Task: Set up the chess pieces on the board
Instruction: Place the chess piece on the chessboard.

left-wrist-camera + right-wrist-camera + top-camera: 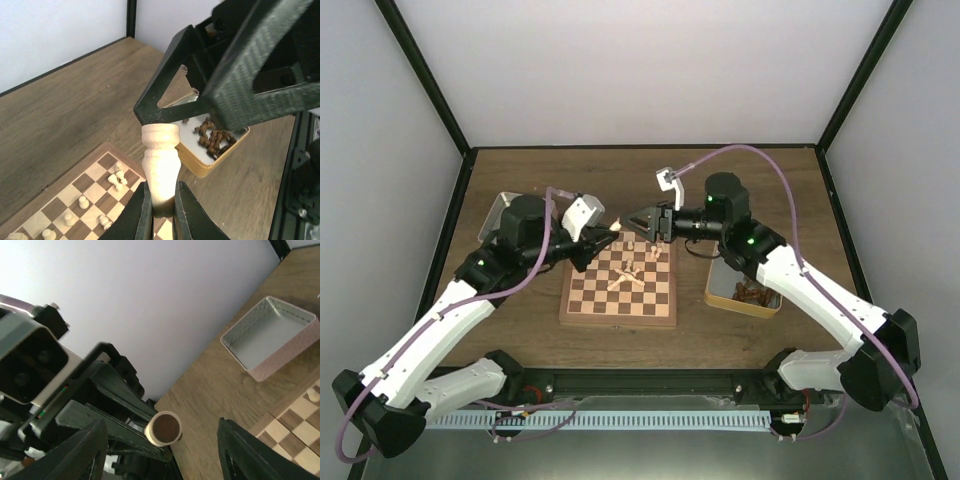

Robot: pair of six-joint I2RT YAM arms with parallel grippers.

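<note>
My left gripper is shut on a pale cream chess piece and holds it in the air over the board. In the left wrist view the fingers clamp its head end, and its base points at the right gripper. My right gripper is open, right in front of that piece; in the right wrist view the piece's felt base sits between the spread fingers, untouched. The chessboard carries several cream pieces, some standing and some lying.
A yellow tray of dark brown pieces stands right of the board, and also shows in the left wrist view. An empty grey tray with pink sides stands far left of the board, partly hidden behind the left arm in the top view.
</note>
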